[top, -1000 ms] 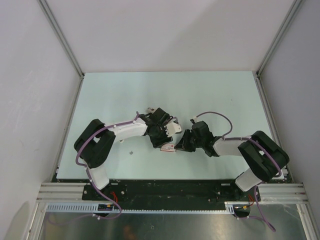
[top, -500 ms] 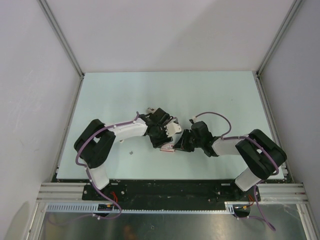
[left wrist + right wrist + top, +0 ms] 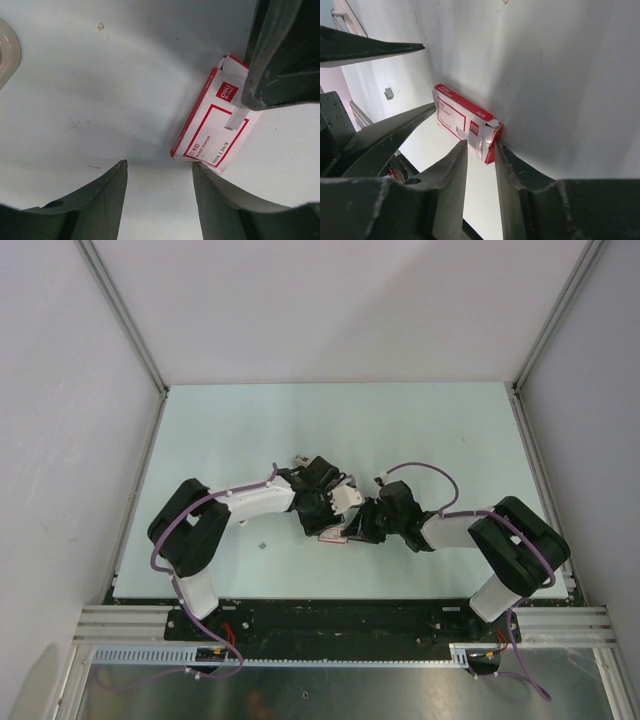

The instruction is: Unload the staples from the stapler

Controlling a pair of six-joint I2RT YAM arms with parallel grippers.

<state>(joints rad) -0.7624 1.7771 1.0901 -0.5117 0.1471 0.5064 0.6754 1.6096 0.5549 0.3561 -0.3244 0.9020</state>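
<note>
1. Left hand point(image 3: 159, 168) is open and empty, with the staple box point(image 3: 207, 135) just ahead of it on the tabletop point(image 3: 100, 100).
2. Right hand point(image 3: 480, 145) is slightly open, straddling the box's end.
3. Grey staples point(image 3: 235, 119) lie on the box, right at those fingertips.

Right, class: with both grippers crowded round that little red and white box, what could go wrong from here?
The grey staple strip rests on the red and white box; the right gripper, fingers at its open end, might knock it off. The open left gripper hovers close, so the two could collide.
</note>
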